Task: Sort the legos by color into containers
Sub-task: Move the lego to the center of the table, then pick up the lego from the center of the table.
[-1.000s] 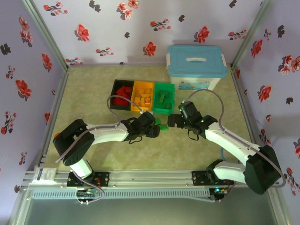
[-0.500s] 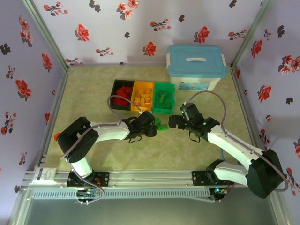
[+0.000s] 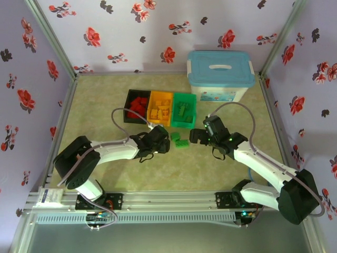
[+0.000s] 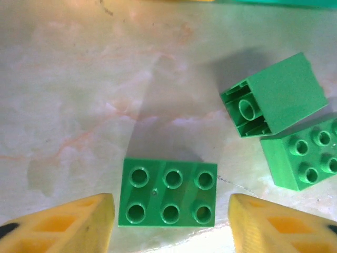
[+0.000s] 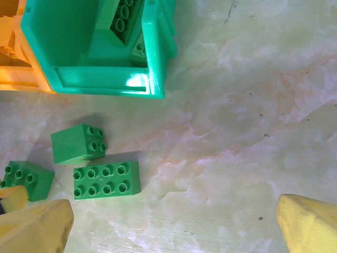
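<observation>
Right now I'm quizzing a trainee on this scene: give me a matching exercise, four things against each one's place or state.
1 black bin
2 green bin
3 six-stud green brick
4 white tub

A on the table between the left fingers
B holds red bricks
C at the right end of its row
D topped by a blue lid

Pairs: 1-B, 2-C, 3-A, 4-D.

Three green legos lie loose (one tipped) near the green bin; others already binned.
</observation>
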Robot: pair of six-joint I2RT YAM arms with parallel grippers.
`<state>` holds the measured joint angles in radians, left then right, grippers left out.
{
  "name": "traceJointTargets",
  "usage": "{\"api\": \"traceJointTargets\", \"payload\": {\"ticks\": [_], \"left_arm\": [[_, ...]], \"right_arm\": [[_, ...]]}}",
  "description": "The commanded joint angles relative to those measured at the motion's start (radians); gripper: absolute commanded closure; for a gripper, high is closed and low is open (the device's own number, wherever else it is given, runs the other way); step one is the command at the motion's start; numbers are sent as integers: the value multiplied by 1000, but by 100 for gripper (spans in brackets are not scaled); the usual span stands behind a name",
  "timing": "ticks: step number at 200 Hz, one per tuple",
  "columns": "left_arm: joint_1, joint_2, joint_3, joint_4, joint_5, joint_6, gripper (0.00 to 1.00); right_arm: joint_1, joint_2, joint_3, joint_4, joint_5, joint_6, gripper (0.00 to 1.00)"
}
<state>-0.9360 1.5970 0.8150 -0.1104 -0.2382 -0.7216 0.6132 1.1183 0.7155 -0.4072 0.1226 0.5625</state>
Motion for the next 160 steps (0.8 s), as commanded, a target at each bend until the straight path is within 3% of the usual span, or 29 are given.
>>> {"api": "traceJointTargets", "payload": {"ticks": [1, 109, 160], "left_arm": [[-5, -13, 29, -45, -37, 12, 30], [-8, 121, 113, -118, -21, 19, 25], [-11, 126, 111, -129, -33, 17, 40]], "right_arm": [[-6, -7, -13, 24, -3, 24, 1], [-6, -5, -9, 15, 0, 21, 1], [-6, -8, -27, 25, -3, 28, 1]]}}
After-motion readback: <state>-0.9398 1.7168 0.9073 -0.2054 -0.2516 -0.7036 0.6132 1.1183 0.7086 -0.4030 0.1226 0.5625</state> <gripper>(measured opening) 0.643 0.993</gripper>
